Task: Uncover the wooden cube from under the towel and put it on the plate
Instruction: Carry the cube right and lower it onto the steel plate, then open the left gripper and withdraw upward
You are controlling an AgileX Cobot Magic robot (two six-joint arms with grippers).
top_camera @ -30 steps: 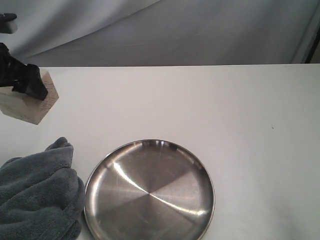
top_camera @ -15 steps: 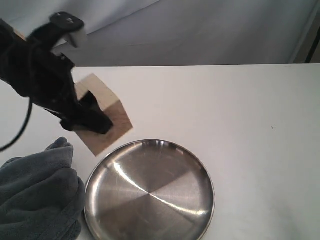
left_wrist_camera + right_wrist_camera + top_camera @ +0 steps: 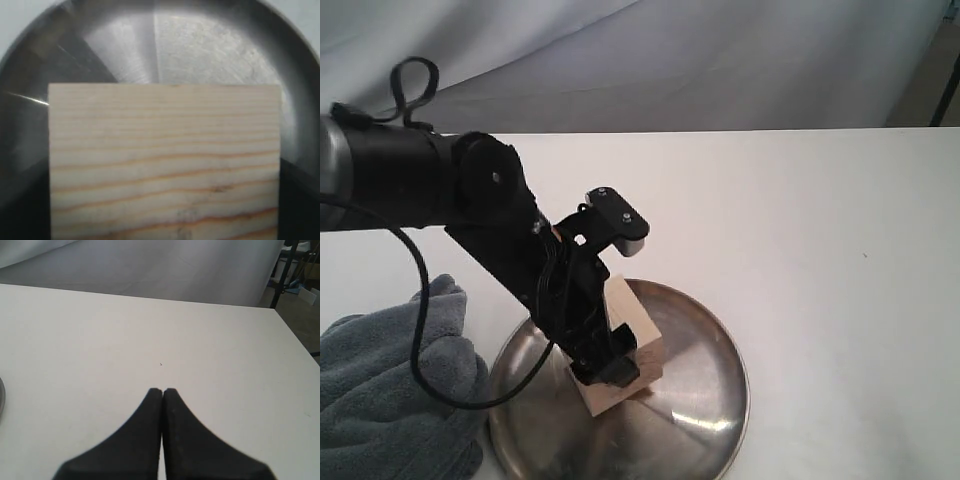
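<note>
The pale wooden cube (image 3: 632,345) with darker grain stripes is over the middle of the round steel plate (image 3: 715,365), low to its surface; whether it touches I cannot tell. My left gripper (image 3: 605,352) is shut on the cube, its black arm reaching in from the upper left. The cube (image 3: 165,160) fills the left wrist view, with the plate (image 3: 210,45) behind it and the dark fingers showing low at both sides. The blue-grey towel (image 3: 390,385) lies crumpled left of the plate. My right gripper (image 3: 162,390) is shut on nothing above bare white table.
The white table (image 3: 820,220) stretches to the right and back of the plate. A grey cloth backdrop (image 3: 720,60) hangs behind it. In the right wrist view a sliver of the plate rim (image 3: 1,400) shows at the frame's edge, and dark stands sit beyond the table's end.
The left arm carried the cube from the far left, above the towel, rightward and down until it came over the plate. Towel and plate stayed put.
</note>
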